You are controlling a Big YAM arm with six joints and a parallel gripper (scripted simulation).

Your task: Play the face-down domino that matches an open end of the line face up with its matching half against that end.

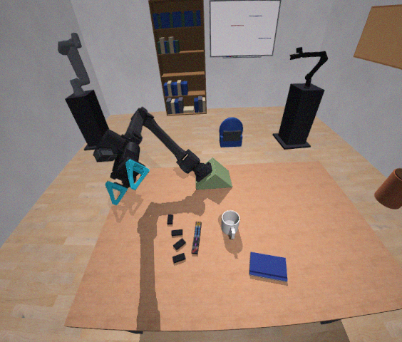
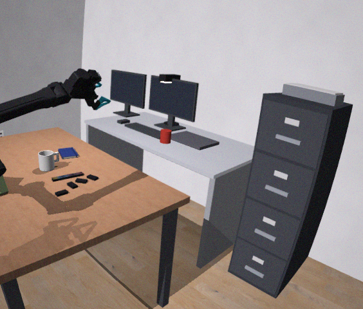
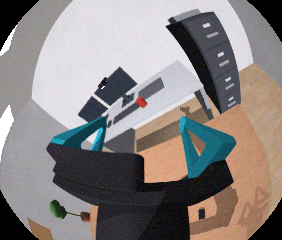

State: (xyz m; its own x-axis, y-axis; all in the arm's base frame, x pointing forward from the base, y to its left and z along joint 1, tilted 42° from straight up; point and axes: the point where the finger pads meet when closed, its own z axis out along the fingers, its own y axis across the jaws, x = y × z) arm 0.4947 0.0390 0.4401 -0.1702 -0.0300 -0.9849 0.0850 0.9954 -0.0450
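Observation:
The domino line [image 1: 196,237] [image 2: 67,176] lies flat and face up, straight, with coloured pips, yellowish at its far end and red at its near end in the top view. Several black face-down dominoes lie apart left of it: the farthest one [image 1: 170,219] [image 2: 61,192], another [image 1: 177,232] [image 2: 72,185], a turned one [image 1: 179,244] [image 2: 81,181] and the nearest one [image 1: 178,258] [image 2: 92,177]. Their faces are hidden. My gripper [image 1: 124,194] [image 2: 105,93] [image 3: 144,119] is open and empty, with teal fingers, high above and well away from the dominoes.
A white mug [image 1: 230,222] [image 2: 46,161] stands right of the line in the top view. A blue book [image 1: 268,266] [image 2: 67,152] lies nearer the front edge. A green wedge [image 1: 216,177] sits at the arm's base. The arm's shadow crosses the table left of the dominoes.

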